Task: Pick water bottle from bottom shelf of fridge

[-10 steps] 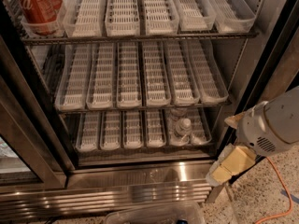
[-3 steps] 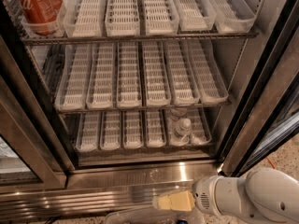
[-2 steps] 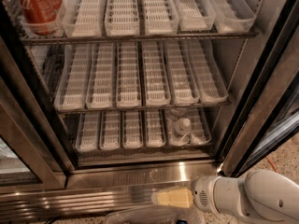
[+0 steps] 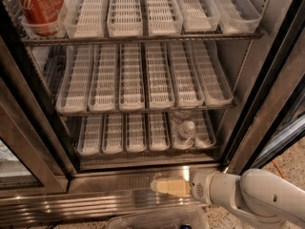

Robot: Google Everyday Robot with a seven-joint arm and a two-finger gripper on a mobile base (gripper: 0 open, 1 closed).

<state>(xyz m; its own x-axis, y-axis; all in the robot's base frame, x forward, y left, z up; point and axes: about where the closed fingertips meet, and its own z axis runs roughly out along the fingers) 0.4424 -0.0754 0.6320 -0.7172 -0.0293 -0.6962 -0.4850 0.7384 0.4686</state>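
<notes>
The water bottle [image 4: 186, 130], clear with a whitish cap, stands in the fifth lane from the left on the bottom shelf [image 4: 114, 133] of the open fridge [image 4: 119, 181]. My gripper [image 4: 169, 187], tan-tipped on a white arm, sits low in front of the fridge's steel sill. It points left, below and slightly left of the bottle and outside the shelf space. It holds nothing that I can see.
Red cola cans [image 4: 38, 4] stand at the top left of the upper rack. The middle rack [image 4: 143, 80] holds white trays only. The black door frame [image 4: 267, 104] runs down the right side. A clear plastic container [image 4: 157, 220] lies by the floor below the gripper.
The arm swung from the right of the fridge down to the front of the sill and now points left. Over the last second it crept slightly left. The bottle has not moved.
</notes>
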